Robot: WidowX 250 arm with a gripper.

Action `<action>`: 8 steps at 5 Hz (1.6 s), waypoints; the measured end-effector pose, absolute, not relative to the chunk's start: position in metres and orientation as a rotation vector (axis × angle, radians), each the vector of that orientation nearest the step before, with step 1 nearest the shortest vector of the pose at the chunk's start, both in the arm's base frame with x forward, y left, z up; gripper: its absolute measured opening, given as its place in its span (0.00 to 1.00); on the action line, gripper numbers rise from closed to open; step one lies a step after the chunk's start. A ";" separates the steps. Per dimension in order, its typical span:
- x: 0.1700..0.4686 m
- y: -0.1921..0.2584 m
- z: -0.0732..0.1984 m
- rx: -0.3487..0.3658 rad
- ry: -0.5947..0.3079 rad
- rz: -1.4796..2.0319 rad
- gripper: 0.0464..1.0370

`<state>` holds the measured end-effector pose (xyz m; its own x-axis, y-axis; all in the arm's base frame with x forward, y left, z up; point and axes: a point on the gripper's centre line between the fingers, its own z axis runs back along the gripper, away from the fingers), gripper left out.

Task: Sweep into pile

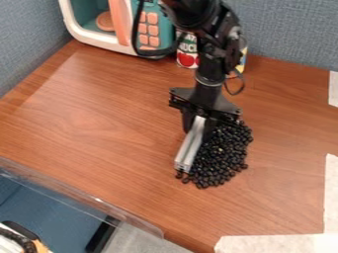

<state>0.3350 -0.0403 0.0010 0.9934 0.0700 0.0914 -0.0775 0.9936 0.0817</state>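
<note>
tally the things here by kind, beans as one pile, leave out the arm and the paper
black bean pile: 1
silver bar: 1
toy microwave: 1
can with red fruit on its label: 1
yellow item, partly hidden behind the arm: 1
total: 5

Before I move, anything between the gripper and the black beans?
Only the silver bar held in the gripper, along the picture-left side of the black beans. Nothing else visible in between.

Light lettering on can [188, 51] (only partly showing); no whole word readable.
</note>
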 end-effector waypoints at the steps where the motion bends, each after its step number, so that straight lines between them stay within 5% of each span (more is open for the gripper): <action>1: 0.333 -0.050 0.001 0.070 -0.085 0.082 0.32; 4: 0.337 -0.048 0.008 0.057 -0.076 0.103 0.32; 7: 0.370 0.053 0.060 0.022 -0.234 0.165 0.32; 8: 0.382 0.081 0.036 0.023 -0.237 0.125 0.32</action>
<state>0.3818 0.0812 0.0356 0.9643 0.1203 0.2358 -0.1258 0.9920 0.0083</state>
